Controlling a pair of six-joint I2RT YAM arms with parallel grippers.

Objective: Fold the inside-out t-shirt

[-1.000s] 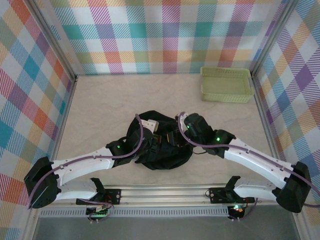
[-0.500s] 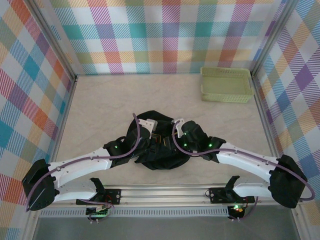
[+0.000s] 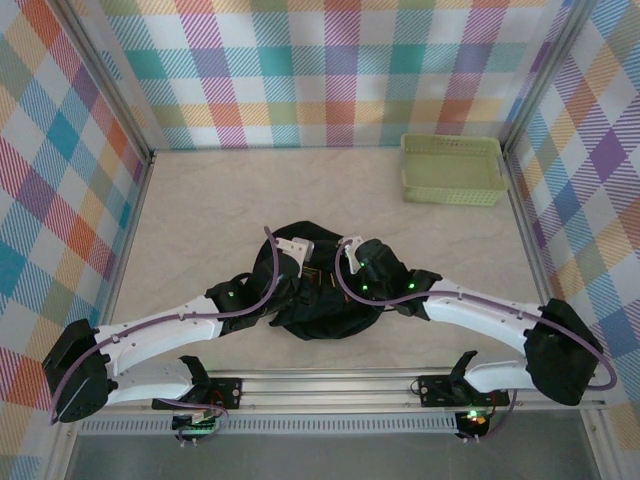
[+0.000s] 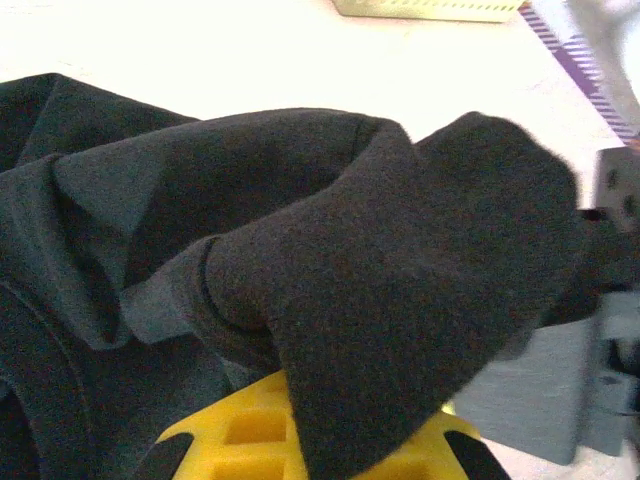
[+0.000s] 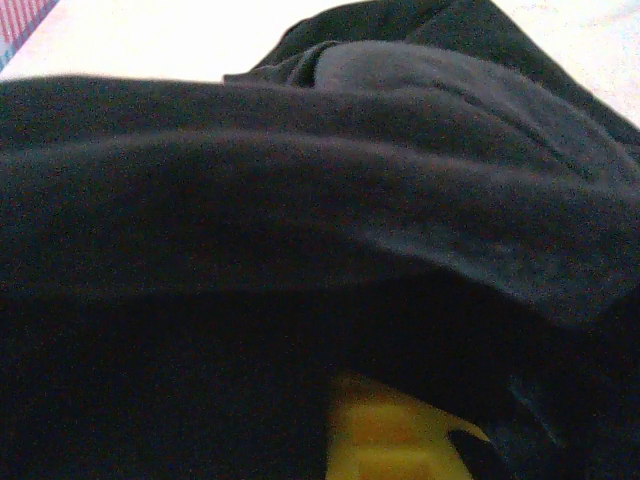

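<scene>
A: So, what's changed?
B: The right arm has swung in toward the middle of the shirt (image 3: 322, 305). Its jaws were partly spread a second ago and are now pressed together. The right gripper (image 5: 392, 432) is buried under black cloth, with a yellow finger just peeking out. It looks like a pinch on a fold.
A: Left?
B: No change, the left gripper (image 4: 300, 435) is still clamped. Cloth wraps over its yellow finger, so it's pinching the shirt too.
A: Where's the shirt?
B: It's in a bunched heap on the table (image 3: 220, 210), near the front edge, between the two wrists. It isn't flat, and I can't see a label.
A: Meaning for the task?
B: My guess is the right grip is now set, so the next step is for the left to let go and take a new hold. No folding has begun and it's probably still inside out, so the task is at an early stage.
A: Containers?
B: There's one green basket (image 3: 452, 192) at the far right corner, well apart from the shirt. I can't see anything in it.
A: Risk?
B: Either pinch may have caught several layers, in which case the heap comes up as a lump.
</scene>
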